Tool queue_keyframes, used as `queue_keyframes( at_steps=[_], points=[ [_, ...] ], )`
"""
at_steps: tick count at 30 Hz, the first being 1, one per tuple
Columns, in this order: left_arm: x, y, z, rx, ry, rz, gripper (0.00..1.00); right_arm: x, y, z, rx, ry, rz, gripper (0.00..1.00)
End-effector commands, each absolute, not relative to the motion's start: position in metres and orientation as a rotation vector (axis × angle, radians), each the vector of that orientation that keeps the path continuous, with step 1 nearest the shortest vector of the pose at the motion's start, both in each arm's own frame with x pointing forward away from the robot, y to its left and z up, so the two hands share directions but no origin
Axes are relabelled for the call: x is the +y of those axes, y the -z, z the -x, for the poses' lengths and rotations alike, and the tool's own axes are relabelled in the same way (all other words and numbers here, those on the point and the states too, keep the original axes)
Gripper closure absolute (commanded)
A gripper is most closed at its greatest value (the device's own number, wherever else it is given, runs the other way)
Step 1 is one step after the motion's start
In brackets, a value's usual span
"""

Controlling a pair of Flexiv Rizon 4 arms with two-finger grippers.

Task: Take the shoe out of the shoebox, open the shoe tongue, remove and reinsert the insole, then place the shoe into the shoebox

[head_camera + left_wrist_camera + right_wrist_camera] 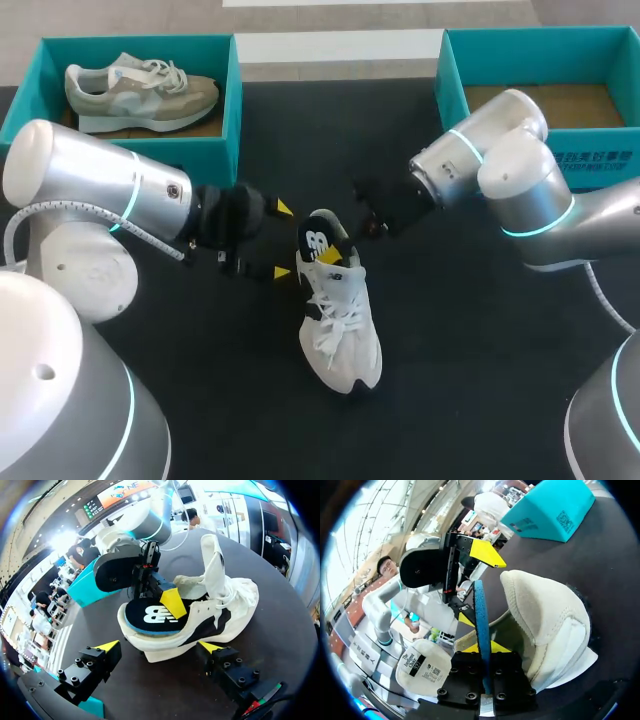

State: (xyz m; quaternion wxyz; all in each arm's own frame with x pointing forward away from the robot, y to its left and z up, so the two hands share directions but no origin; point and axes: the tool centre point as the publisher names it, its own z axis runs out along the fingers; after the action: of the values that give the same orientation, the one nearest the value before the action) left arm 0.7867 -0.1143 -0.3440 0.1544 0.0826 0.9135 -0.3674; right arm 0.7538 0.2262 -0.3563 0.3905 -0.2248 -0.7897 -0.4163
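White sneaker (pixel 340 330) standing on its sole on the black table (pixel 480 380), outside the teal shoebox (pixel 450 80), tongue raised; the right gripper (pixel 482 649) is clamped on the dark insole (pixel 147 616), which stands part-way out of the heel opening; the left gripper (pixel 160 646) is spread, fingers flanking the heel without contact. Judged light and soft: the thin foam insole should flex, so a pinch near its heel edge suits; the firmer heel offers a steadying hold. A white logo marks the insole; box print is too small to read.

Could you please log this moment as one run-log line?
step: insole handling | right end effector: shut on insole at shoe heel | left end effector: open at heel
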Motion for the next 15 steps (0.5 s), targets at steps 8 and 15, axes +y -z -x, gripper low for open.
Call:
queue_keyframes(
  at_steps=[8, 15],
  points=[
    [-0.114, 0.344, -0.786, 2.62, 1.05, -0.237, 0.0, 0.224, 0.337, -0.745, -2.085, 1.092, 0.607, 0.78],
    [-0.114, 0.344, -0.786, 2.62, 1.05, -0.237, 0.0, 0.226, 0.326, -0.751, -2.126, 1.11, 0.595, 0.7]
  ],
)
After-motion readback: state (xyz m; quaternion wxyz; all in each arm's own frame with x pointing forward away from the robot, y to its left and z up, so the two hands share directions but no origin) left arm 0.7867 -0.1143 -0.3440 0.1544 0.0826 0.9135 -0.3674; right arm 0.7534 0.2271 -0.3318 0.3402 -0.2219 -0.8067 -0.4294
